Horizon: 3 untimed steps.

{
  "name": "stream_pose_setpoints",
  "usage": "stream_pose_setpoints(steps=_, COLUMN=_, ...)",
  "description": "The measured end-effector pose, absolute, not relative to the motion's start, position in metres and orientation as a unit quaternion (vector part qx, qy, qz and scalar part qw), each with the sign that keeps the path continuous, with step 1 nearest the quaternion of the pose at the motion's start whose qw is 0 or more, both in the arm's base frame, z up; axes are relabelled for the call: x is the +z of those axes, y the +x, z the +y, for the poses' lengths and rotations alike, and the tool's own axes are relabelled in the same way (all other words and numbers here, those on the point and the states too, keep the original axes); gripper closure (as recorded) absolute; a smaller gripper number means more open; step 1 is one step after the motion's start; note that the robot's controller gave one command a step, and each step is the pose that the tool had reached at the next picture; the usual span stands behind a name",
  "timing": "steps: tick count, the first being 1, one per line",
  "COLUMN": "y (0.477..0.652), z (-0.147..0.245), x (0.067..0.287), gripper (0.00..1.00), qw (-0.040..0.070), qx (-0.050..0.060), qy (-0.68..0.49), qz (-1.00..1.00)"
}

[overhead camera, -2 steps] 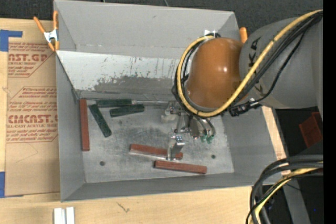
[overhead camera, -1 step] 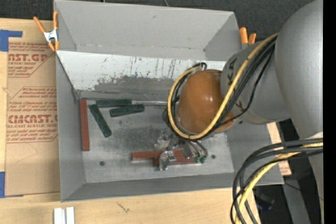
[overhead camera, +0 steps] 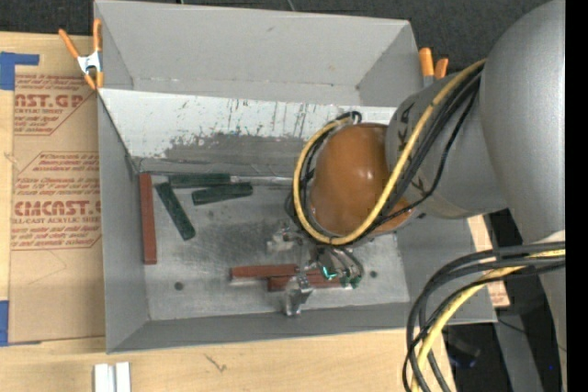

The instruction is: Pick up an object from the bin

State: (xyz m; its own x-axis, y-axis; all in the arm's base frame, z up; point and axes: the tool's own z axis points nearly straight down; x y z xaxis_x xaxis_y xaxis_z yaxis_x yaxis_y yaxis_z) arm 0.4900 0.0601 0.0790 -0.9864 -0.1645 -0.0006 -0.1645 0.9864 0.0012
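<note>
Camera view: arm (overhead camera: 514, 133) reaches in from the right, orange-covered wrist bent down over the bin (overhead camera: 118, 271) floor's near right; gripper (overhead camera: 289, 274) released, jaws spread astride the right end of a red-brown bar (overhead camera: 253, 272)

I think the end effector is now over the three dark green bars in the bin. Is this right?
No. In the camera view the end effector is over a reddish-brown bar near the lower wall of the bin; the three dark green bars lie up and left of it.
</note>
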Motion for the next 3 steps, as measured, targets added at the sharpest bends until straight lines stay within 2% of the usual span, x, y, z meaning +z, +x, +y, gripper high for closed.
stream_pose_setpoints(steps=1, y=0.491, z=0.060, x=0.080, gripper=1.00, qw=0.001, qx=0.001, qy=-0.082, qz=0.997)
stream_pose_setpoints(steps=2, y=0.491, z=0.060, x=0.080, gripper=1.00, qw=0.001, qx=0.001, qy=-0.082, qz=0.997)
stream_pose_setpoints(steps=3, y=0.504, z=0.050, x=0.224, gripper=1.00, qw=0.000, qx=0.000, qy=-0.087, qz=0.996)
